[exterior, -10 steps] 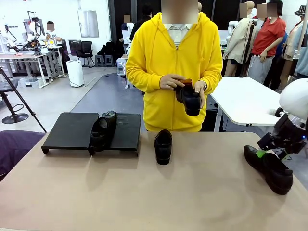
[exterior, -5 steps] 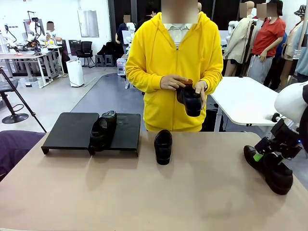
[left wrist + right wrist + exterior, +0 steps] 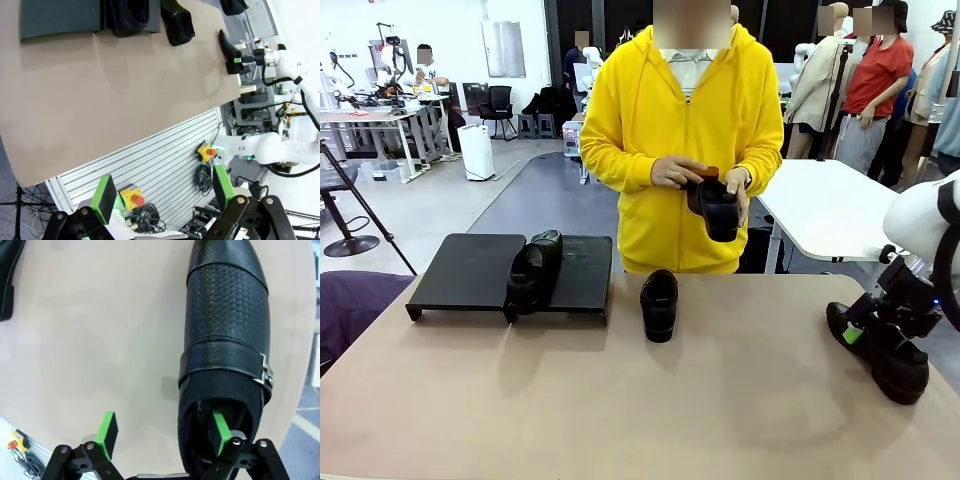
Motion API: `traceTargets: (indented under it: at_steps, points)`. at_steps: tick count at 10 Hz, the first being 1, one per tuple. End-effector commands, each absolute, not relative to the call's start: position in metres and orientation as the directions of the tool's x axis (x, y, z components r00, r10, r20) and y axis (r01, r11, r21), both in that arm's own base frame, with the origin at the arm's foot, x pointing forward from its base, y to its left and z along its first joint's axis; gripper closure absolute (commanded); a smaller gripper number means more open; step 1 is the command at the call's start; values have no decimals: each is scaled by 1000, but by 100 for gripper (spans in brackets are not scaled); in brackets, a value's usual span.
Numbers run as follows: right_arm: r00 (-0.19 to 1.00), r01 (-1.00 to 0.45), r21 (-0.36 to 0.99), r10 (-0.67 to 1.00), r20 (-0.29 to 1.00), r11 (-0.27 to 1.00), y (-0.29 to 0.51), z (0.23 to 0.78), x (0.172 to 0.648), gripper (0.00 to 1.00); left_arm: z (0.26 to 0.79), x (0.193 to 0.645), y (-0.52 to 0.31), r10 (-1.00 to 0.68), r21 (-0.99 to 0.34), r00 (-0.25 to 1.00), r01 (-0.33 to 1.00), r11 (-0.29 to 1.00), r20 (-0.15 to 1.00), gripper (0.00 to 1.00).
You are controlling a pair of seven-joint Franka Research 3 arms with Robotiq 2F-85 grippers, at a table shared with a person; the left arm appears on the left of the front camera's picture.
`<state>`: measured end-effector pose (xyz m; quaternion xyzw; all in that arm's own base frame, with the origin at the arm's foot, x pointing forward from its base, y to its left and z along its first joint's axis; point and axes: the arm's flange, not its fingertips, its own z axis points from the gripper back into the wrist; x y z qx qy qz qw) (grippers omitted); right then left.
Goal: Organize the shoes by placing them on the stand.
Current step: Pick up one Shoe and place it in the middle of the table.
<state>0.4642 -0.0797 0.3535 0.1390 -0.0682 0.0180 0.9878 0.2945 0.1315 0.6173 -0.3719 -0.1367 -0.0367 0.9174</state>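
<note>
Stand (image 3: pixel 470 265) on tan table (image 3: pixel 740 410); busy workshop (image 3: pixel 440 190)

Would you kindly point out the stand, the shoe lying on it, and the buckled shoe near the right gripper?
stand (image 3: pixel 470 265), front view, bare left panel.
shoe on the stand (image 3: pixel 531 270), front view, its middle.
buckled shoe (image 3: pixel 227 305), right wrist view, textured vamp.

right tool (image 3: pixel 861 331) has dropped onto pointed shoe (image 3: pixel 902 372)

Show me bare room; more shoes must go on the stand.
Bare: the low matte-black stand's left panel, the strip right of the shiny black shoe on it, and the tan table's near half. Crowded: around the rounded black loafer, and where the right gripper straddles the pointed dress shoe's side.
</note>
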Motion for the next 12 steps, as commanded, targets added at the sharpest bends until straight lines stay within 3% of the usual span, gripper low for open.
traceTargets:
  at_steps: [1, 2, 12]
  points:
    - [984, -92, 290, 42, 172, 953, -83, 353, 470, 82, 618, 292, 130, 33, -675, 961, 168, 719, 275, 0]
    - [983, -103, 288, 53, 175, 952, -82, 352, 471, 100, 618, 292, 130, 33, -675, 961, 168, 719, 275, 0]
    - [983, -78, 275, 28, 183, 958, -89, 353, 465, 100, 618, 292, 130, 33, -675, 961, 168, 719, 275, 0]
